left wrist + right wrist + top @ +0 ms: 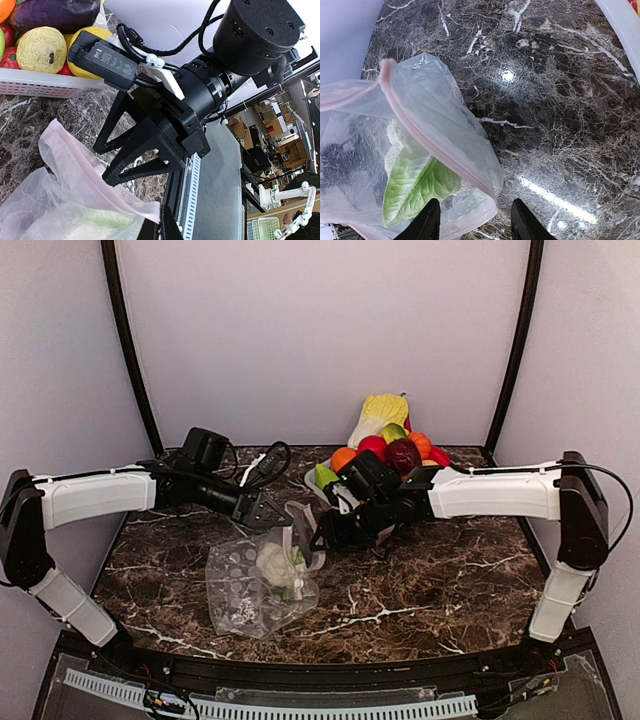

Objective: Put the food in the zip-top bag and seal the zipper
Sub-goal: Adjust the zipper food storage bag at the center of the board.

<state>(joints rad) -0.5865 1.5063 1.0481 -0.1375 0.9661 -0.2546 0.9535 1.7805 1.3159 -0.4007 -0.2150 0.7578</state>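
bag (250,585) sits left of centre in the top view, cauliflower (275,562) inside; it looks limp, light and slick, so I'd pinch the stiffer zipper (427,134), where left gripper (268,510) is clamped on the bag, and right gripper (476,222) straddles it half-wide, gripping nothing.

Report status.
Left gripper shut on mouth of clear dotted plastic bag. Right gripper open, astride its pink zipper edge. White cauliflower with green leaves inside. Nothing blocking.

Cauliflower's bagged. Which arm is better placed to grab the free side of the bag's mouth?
Right. The right tool, open, straddles the pink zipper edge; the left tool is shut on the bag's other side, holding it up.
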